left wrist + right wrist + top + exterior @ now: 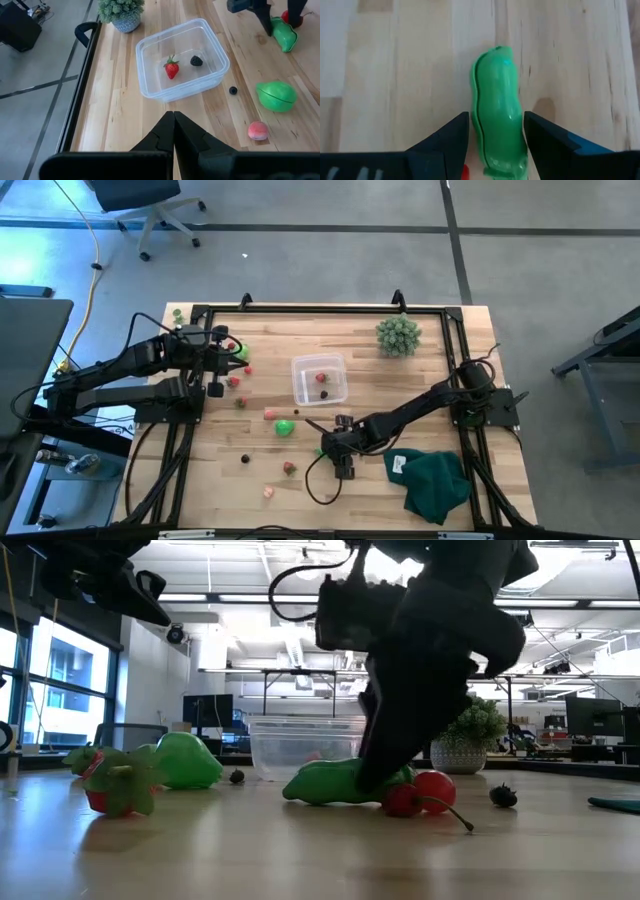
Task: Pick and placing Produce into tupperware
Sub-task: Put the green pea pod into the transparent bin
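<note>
1. Tupperware (pixel 319 380) sits mid-table, slightly toward the far edge, open side up so pieces can be dropped in from above. It holds a strawberry (pixel 171 68) and a dark berry (pixel 196 61); most produce lies outside it on the wood.
2. Cloth (pixel 432 483) lies crumpled at the near right corner, and a bushy ball (pixel 398 335) stands near the far edge, right of the tupperware. Neither belongs to the task.
3. Right gripper (pixel 496 131) is down at the table, nearer than the tupperware and a little to its right. Its fingers stand part open, one on each side of the green pod (pixel 499 110), with a small gap on the left and almost none on the right. Nothing is gripped yet. The straddle across the pod's narrow width looks set for a pinch.
4. Left gripper (pixel 174 131) waits at the far left, fingers fully together and empty, aimed toward the tupperware and clear of the working arm.
5. Green ball (pixel 276 96) and pink piece (pixel 257 131) lie loose between the tupperware and the near edge.
6. Red cherry (pixel 432 790) rests just beside the pod. Judgement: a sloppy close could nudge it.
</note>
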You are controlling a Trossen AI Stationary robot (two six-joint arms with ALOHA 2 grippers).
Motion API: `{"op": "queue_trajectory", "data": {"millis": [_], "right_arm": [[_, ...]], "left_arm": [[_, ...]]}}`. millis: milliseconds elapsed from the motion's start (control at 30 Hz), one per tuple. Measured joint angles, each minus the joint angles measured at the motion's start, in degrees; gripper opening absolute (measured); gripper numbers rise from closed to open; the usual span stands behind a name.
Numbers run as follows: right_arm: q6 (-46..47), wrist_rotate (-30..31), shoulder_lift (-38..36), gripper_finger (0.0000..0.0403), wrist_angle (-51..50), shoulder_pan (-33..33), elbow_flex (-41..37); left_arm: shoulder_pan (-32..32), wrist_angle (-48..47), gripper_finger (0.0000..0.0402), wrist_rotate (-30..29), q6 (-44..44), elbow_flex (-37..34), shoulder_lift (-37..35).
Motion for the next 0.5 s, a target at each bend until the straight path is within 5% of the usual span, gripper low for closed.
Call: {"op": "queue_trajectory", "data": {"millis": [500], "right_arm": [[-0.07,-0.20,0.13,0.0184,1.02,-0.04,0.00]], "left_arm": [[0.00,-0.01,0.0001,-0.01,-0.01,0.00,0.00]]}}
